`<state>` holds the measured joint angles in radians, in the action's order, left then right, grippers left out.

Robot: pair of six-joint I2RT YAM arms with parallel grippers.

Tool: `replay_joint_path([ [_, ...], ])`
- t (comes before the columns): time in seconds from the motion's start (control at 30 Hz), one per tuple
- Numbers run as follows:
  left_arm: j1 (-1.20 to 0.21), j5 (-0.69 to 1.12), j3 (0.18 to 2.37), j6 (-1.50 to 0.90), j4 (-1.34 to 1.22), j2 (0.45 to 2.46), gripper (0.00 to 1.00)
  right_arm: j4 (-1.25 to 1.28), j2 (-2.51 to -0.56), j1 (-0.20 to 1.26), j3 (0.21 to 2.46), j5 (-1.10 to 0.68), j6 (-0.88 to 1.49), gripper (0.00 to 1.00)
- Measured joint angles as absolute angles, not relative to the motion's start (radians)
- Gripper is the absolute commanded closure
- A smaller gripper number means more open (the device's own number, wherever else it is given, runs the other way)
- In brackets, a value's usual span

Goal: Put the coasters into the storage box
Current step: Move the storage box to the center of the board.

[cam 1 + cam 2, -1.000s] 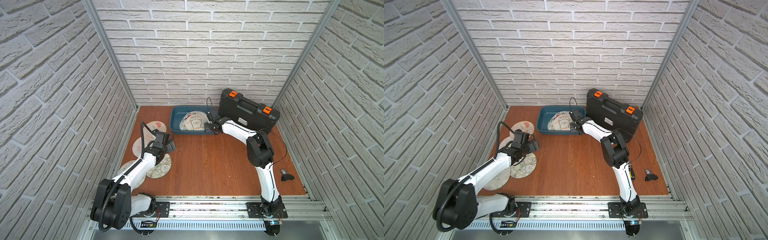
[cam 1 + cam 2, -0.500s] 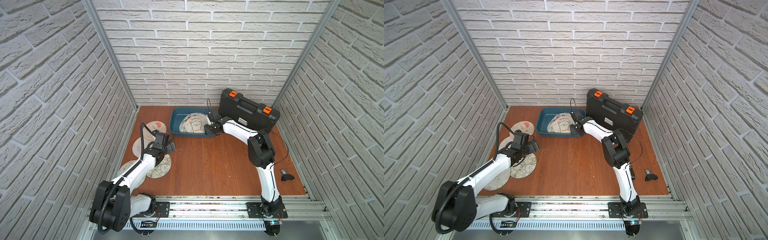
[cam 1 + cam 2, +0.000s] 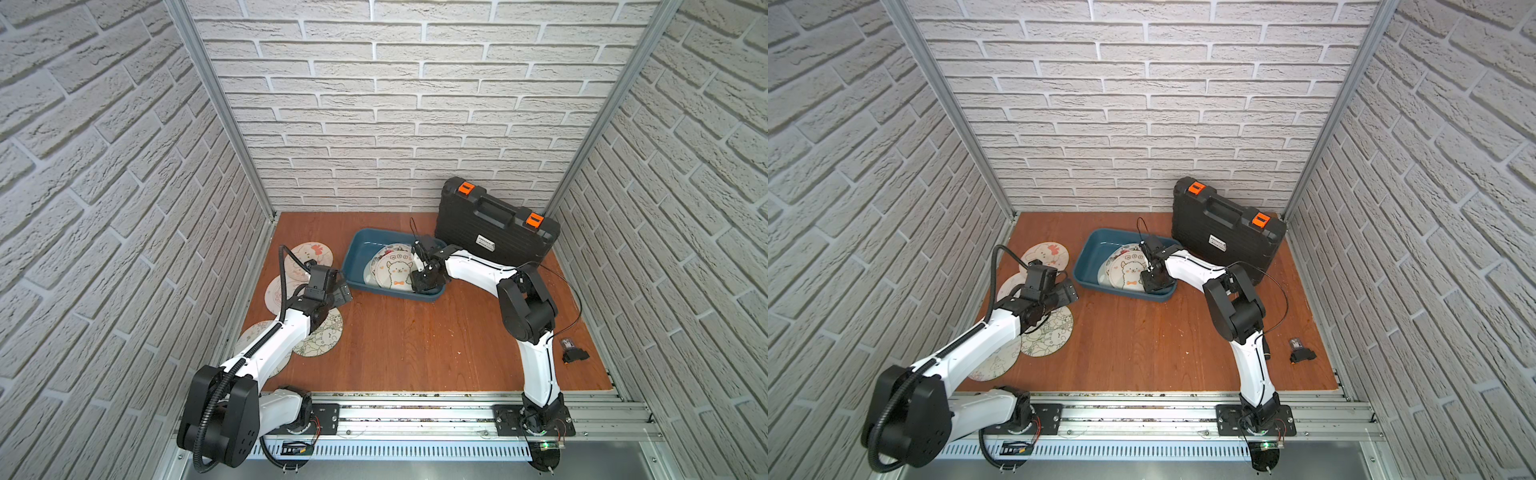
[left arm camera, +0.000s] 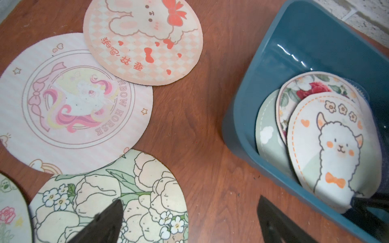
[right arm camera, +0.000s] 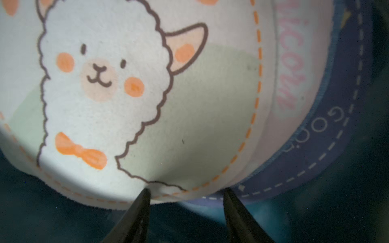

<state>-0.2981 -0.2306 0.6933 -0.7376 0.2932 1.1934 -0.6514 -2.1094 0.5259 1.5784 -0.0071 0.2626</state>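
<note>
The teal storage box (image 3: pixel 353 257) (image 3: pixel 1088 257) (image 4: pixel 252 84) sits at the back middle with several coasters in it. An alpaca coaster (image 3: pixel 397 270) (image 3: pixel 1129 270) (image 4: pixel 334 147) (image 5: pixel 147 84) lies on top, over a rose one (image 4: pixel 311 88) and a navy one (image 5: pixel 336 136). My right gripper (image 3: pixel 422 282) (image 3: pixel 1148 282) (image 5: pixel 187 192) is inside the box, open, with the alpaca coaster's edge at its tips. My left gripper (image 3: pixel 343 291) (image 3: pixel 1069 291) (image 4: pixel 189 199) hangs open over the rim of a flower coaster (image 3: pixel 320 336) (image 4: pixel 101 189). Rabbit (image 3: pixel 311 253) (image 4: pixel 143 40) and unicorn (image 4: pixel 73 105) coasters lie on the table.
A black case (image 3: pixel 494 232) (image 3: pixel 1225 232) with orange latches stands just behind and right of the box. A small black object (image 3: pixel 575 353) lies by the right wall. One more coaster (image 3: pixel 253 336) is partly under my left arm. Brick walls close three sides.
My right gripper has moved toward the front and the box has come with it, the gripper staying at the alpaca coaster's edge. My left arm has barely moved.
</note>
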Motion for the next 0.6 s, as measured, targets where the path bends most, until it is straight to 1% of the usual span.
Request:
replay_joint_path([
  [0.47, -0.299, -0.236, 0.664, -0.737, 0.302, 1.156, 0.02, -0.647, -1.927, 0.51, 1.317, 0.081, 0.329, 0.42],
  [0.6, -0.3, -0.244, 0.66, -0.738, 0.313, 1.146, 0.02, -0.65, -1.891, 0.5, 1.276, 0.109, 0.339, 0.42],
])
